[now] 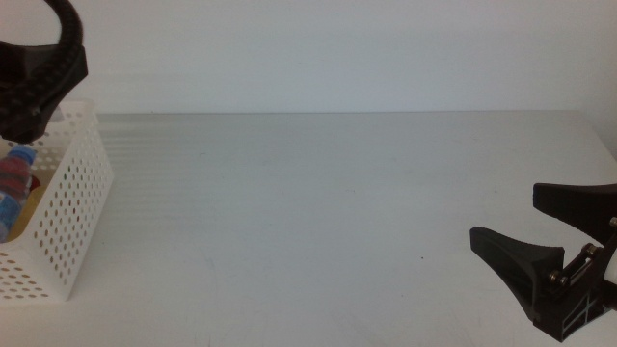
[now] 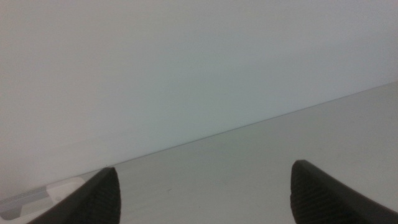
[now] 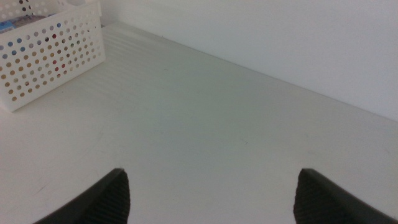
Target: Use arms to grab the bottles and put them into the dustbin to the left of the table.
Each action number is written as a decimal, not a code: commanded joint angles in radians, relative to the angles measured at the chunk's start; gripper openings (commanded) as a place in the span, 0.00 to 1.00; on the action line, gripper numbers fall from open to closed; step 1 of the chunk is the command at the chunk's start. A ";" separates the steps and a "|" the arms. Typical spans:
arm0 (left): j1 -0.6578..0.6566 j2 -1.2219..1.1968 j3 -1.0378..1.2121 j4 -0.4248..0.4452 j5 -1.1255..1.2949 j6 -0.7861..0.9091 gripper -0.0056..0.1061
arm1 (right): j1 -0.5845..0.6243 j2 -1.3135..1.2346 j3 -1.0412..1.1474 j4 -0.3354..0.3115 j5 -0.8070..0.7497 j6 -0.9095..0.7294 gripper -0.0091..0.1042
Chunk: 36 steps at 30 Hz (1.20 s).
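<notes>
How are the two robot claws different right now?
The left gripper hangs above the white dustbin at the table's left edge, while the right gripper hangs in the air at the table's right side, far from the dustbin. The left gripper shows only partly in the middle view; the right gripper's forked jaws show plainly. Both are dark, open and empty.

Table (image 1: 318, 212): smooth, matt white-grey top, faint streaks beside the dustbin. Dustbin (image 1: 67, 217): white plastic, walls perforated with round holes, dull sheen. Inside the dustbin, a water bottle (image 1: 13, 183): clear plastic, glossy, with blue cap. Right gripper (image 1: 545, 236): matt black plastic jaws, small metal screws at the base. Left gripper (image 1: 34, 82), above the dustbin: dark, ribbed, matt.
</notes>
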 commanded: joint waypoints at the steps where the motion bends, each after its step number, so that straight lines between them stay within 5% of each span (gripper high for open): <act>1: -0.004 -0.007 -0.029 -0.008 -0.074 -0.009 0.86 | -0.004 -0.016 -0.017 -0.024 -0.070 -0.002 0.78; 11: -0.003 -0.007 0.008 -0.001 -0.087 -0.009 0.86 | -0.010 -0.052 -0.004 -0.025 -0.063 -0.002 0.78; 17: -0.003 -0.063 0.139 0.000 -0.205 -0.009 0.86 | -0.207 -0.160 -0.004 0.094 -0.043 -0.002 0.78; 24: 0.026 -0.228 0.361 0.000 -0.295 -0.009 0.86 | -0.454 -0.321 0.021 0.092 -0.045 -0.002 0.78; 36: 0.207 -0.627 0.751 -0.007 -0.289 -0.009 0.86 | -0.495 -0.701 0.399 0.108 -0.041 -0.002 0.78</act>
